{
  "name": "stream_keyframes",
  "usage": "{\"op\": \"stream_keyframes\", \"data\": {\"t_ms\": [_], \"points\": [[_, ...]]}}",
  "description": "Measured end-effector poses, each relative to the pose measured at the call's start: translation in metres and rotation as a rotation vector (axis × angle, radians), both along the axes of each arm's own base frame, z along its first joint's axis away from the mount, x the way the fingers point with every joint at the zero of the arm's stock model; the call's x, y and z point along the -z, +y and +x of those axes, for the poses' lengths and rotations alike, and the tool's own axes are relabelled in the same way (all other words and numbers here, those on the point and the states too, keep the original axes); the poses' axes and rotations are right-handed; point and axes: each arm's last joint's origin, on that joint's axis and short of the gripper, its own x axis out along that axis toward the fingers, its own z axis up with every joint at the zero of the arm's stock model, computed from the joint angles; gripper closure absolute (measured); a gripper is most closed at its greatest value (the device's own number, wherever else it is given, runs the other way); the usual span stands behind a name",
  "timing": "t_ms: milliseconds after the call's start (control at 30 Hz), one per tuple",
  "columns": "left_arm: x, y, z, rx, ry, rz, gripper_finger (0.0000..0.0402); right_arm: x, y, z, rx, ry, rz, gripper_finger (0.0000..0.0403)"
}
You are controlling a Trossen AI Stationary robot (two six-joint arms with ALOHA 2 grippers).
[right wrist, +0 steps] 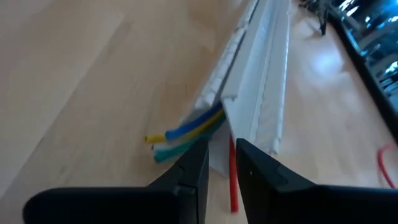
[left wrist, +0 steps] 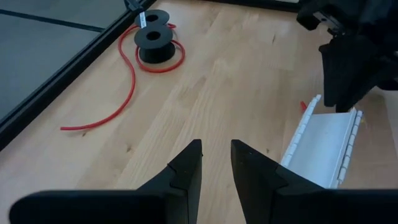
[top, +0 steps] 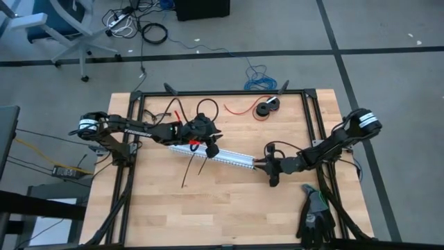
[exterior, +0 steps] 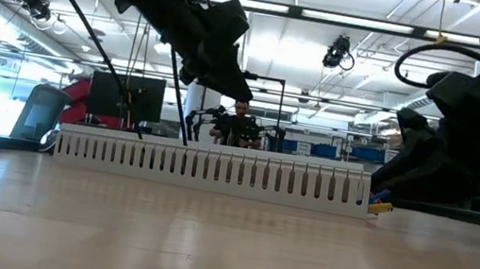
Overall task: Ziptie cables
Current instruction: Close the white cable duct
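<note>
The bundle of blue, yellow, green and red cables pokes from the white slotted plastic duct at frame centre. Right gripper jaws slightly parted, touching its end; left gripper jaws narrowly parted, empty.

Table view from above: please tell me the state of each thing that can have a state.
White slotted duct: lying flat on the table, lid on.
Cables: ends stick out of the duct end, two black zip ties visible by the duct.
Black spool: lying flat, red wire partly unwound.
Left gripper: jaws slightly apart, empty.
Right gripper: jaws slightly apart, at the cable ends.
</note>
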Motion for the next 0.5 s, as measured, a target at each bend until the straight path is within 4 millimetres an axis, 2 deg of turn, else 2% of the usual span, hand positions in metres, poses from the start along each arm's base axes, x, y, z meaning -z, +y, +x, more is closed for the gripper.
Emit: {"op": "stream_keyframes", "data": {"t_ms": [200,500], "points": [[0.000,0.000,0.000,0.000,0.000,0.000,0.0307,0.004,0.001,0.005,0.003,-0.032,-0.056,0.0337],[0.000,0.000,0.000,0.000,0.000,0.000,0.0307,0.006,-0.004,0.023,-0.005,-0.014,-0.065,0.0342]]}}
